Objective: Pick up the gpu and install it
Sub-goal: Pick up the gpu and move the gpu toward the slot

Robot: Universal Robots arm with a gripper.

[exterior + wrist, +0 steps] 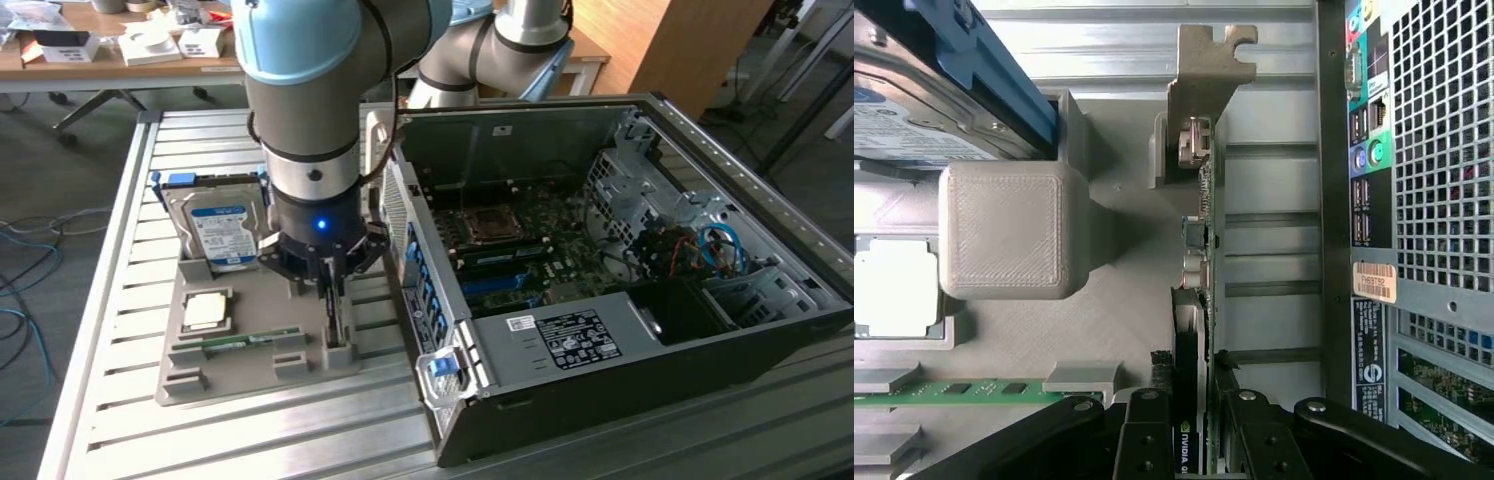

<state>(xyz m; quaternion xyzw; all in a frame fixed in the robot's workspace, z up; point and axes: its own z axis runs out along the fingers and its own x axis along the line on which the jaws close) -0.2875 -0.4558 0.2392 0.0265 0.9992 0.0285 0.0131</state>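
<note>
While the arm (307, 90) reaches down over it, table (267, 440): slatted metal, carrying everything below.
case (627, 330): open tower on the exterior view's right, its board exposed.
tray (200, 375): grey holder just beside the case, on the exterior view's left; drive (220, 225) at its far end.
gpu (1199, 240): standing on edge in the tray slot nearest the case, seated, not yet lifted.
gripper (1194, 370): narrow, a pad against each face of the gpu near its upper edge.
bracket (1204, 90): pale strip at the gpu's far end, clear of the pads.
handling: probably light and stiff, yet fragile. The flat faces near the top edge look like the safest hold, away from small parts and contacts. An off-centre grip could let so thin a board tilt.
</note>
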